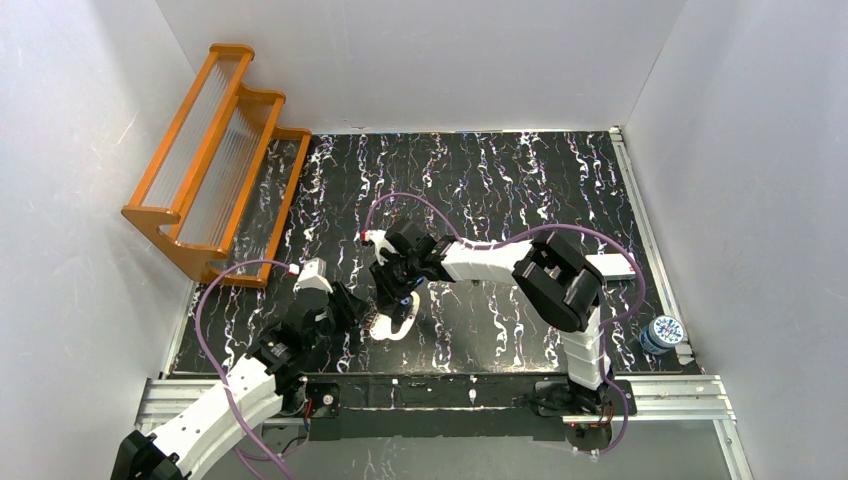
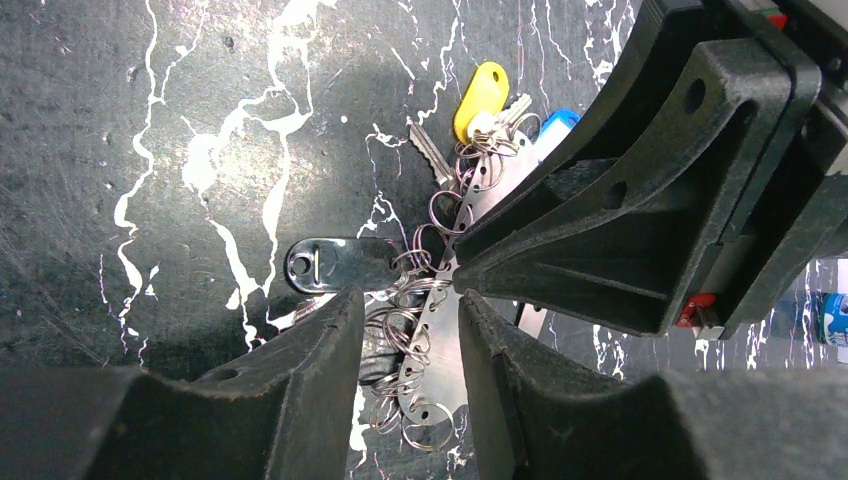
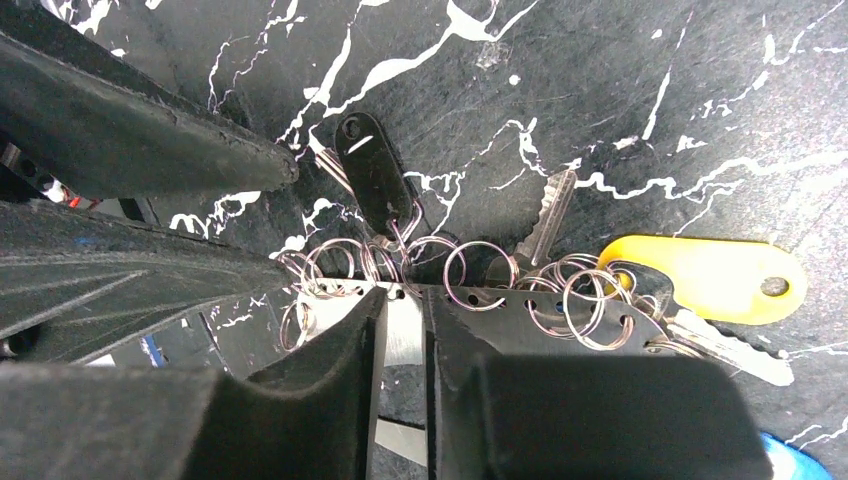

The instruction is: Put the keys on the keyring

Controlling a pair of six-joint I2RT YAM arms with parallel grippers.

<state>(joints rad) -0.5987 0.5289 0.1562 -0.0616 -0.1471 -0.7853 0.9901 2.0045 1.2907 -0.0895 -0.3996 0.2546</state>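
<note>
Keyring (image 2: 437, 340), flat silver plate, many wire rings, yellow tag (image 2: 480, 85), black tag (image 2: 335, 265)

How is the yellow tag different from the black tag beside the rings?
The yellow tag is bright and looks wider; the black tag is dark and slimmer. The yellow tag lies near one end of the metal strip, the black tag near its middle. Both are flat, rounded and seem joined to that strip.

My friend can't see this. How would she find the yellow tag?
Near the front of the black marbled table is a silver keyring strip crowded with rings. The yellow tag lies at one end, the only bright yellow piece beside bare metal keys.
</note>
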